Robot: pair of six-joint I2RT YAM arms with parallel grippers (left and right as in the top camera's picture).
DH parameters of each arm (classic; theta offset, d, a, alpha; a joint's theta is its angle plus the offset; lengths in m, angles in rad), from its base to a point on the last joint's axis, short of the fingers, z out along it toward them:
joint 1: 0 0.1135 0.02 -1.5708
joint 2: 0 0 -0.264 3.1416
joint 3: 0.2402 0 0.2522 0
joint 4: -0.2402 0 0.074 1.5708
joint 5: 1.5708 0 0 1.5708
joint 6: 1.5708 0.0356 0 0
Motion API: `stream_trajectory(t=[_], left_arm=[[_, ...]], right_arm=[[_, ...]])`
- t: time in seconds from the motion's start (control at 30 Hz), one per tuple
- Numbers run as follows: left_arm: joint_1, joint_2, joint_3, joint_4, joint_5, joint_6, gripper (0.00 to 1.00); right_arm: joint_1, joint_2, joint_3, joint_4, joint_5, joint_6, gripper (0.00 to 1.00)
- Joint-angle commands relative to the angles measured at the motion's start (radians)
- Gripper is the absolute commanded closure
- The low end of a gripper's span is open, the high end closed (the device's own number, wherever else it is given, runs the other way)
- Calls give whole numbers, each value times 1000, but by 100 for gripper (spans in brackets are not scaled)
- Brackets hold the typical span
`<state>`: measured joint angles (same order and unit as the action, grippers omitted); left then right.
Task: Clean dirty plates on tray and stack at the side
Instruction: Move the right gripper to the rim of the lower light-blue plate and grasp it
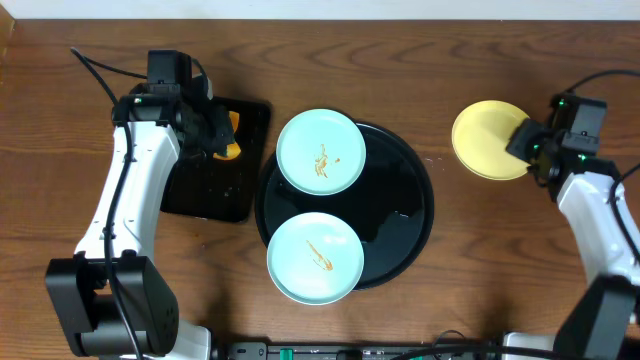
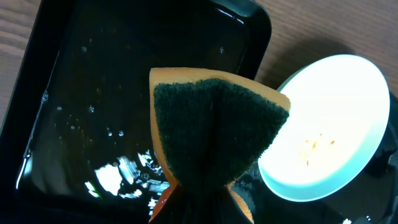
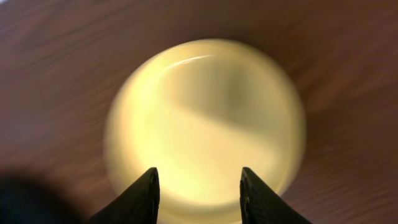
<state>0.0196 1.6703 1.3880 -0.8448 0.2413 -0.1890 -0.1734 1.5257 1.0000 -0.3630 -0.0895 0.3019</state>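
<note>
right gripper (image 3: 199, 177): jaws apart, nothing pinched; yellow plate (image 1: 490, 140) sits flat on the table just beyond the tips, well clear of the round tray (image 1: 410, 215).
left gripper (image 1: 213, 132): clamped on the sponge (image 2: 214, 130), over the rectangular tray (image 1: 205, 195).
far mint plate (image 1: 320, 151): smeared, just right of the sponge, so the left arm is nearer.
near mint plate (image 1: 315, 257): smeared too.

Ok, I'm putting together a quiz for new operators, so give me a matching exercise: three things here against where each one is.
1. yellow plate
2. sponge
3. rear mint plate

A. on the round tray, sauce-smeared
B. pinched in the left gripper
C. on the table, right of the tray

Pairs: 1-C, 2-B, 3-A
</note>
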Motion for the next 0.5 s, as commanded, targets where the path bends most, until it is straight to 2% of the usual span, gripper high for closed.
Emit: stream_trajectory(t=[0.0,0.2,0.47], left_arm=[[5,2,8,-12,13,24,92],[5,2,8,-34,12,34,92],[5,2,8,-34,11,40,92]], right_arm=[[90,-63,10,-90,-208,-66,60],[317,-91,9,-312,-311,-68,59],[595,-14,-4,-451,-308,-39,64]])
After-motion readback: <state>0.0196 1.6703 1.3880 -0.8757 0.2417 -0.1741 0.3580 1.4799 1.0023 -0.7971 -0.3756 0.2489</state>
